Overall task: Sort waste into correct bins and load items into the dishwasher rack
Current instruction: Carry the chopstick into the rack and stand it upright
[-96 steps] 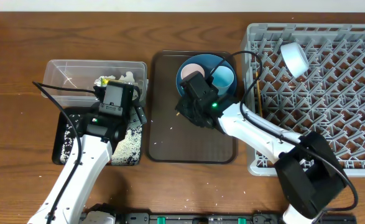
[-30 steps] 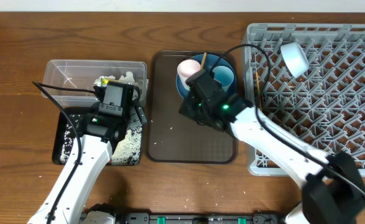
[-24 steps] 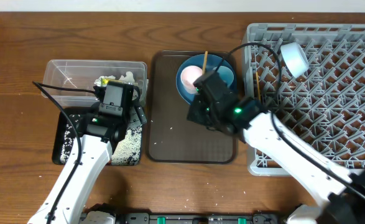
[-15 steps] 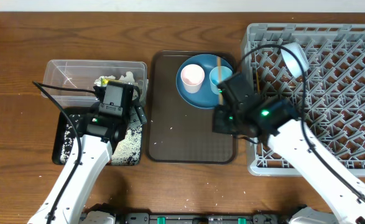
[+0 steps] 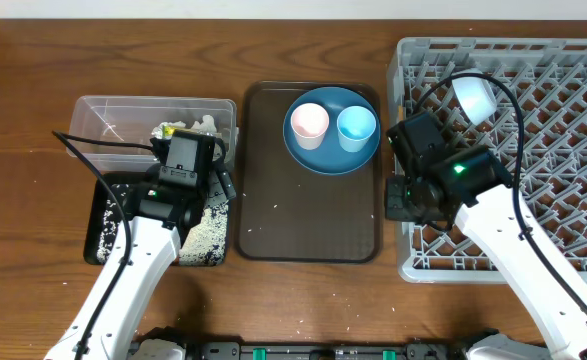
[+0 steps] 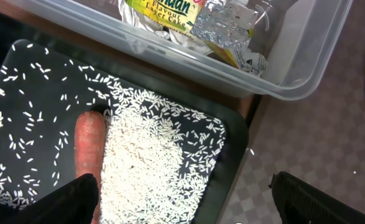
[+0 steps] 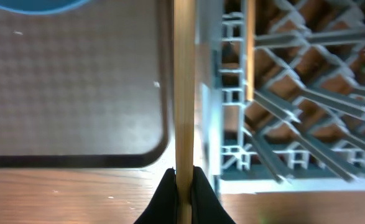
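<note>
My right gripper (image 7: 183, 186) is shut on a thin wooden chopstick (image 7: 183, 87) and holds it over the seam between the brown tray and the grey dishwasher rack (image 5: 513, 150). In the overhead view the gripper (image 5: 401, 192) is at the rack's left edge. The blue plate (image 5: 331, 150) carries the pink cup (image 5: 308, 123) and the light-blue cup (image 5: 357, 127). A white bowl (image 5: 473, 95) lies in the rack. My left gripper (image 6: 182, 208) is open above the black tray (image 6: 20, 81), over the rice (image 6: 151, 162), with the carrot (image 6: 89, 146) beside its left finger. The wrapper (image 6: 163, 9) and tissue (image 6: 151, 28) lie in the clear tub (image 6: 281, 87).
The brown serving tray (image 5: 308, 210) lies between the bins and the rack, with a few rice grains on it. The rack's pegs (image 7: 281, 112) stand just right of the held chopstick. The wooden table's front edge (image 7: 76, 193) is below.
My right arm has swung from over the blue plate to the right and down to the rack's left edge, carrying the chopstick. The plate and cups are now uncovered. The left arm has not moved.
</note>
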`<state>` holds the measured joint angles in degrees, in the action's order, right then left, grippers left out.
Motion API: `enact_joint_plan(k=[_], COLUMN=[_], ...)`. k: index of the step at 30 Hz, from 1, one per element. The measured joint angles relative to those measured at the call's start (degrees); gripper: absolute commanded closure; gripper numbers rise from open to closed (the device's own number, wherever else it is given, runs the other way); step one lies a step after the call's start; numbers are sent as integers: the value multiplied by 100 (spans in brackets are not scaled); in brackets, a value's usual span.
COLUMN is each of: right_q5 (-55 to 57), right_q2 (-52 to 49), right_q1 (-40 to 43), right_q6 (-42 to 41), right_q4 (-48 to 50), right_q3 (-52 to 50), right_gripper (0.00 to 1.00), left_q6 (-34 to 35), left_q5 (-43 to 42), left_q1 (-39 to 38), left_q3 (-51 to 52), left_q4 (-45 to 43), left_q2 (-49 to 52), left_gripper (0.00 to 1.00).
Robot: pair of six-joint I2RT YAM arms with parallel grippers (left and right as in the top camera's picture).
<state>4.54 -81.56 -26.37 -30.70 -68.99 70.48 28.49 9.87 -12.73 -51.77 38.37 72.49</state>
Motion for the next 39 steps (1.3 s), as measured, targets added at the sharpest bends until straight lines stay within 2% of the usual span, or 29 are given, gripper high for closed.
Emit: enact_joint_plan(k=[18, 35, 37, 39], right_q5=[828, 1266, 1290, 1305], right_q2=[0, -2, 0, -2], right_q1=[17, 17, 17, 17], right_q6=[210, 319, 354, 382], right_q4=[-275, 452, 498, 505], right_q3=[0, -658, -691, -693], right_gripper=[99, 98, 97, 89], left_q6=[0, 0, 0, 0], left_q5=[0, 0, 0, 0], left_q1=[0, 0, 0, 0], left_q3=[0, 0, 0, 0], left_q4=[0, 0, -2, 0], left_q2=[0, 0, 0, 0], left_gripper=[9, 9, 9, 9])
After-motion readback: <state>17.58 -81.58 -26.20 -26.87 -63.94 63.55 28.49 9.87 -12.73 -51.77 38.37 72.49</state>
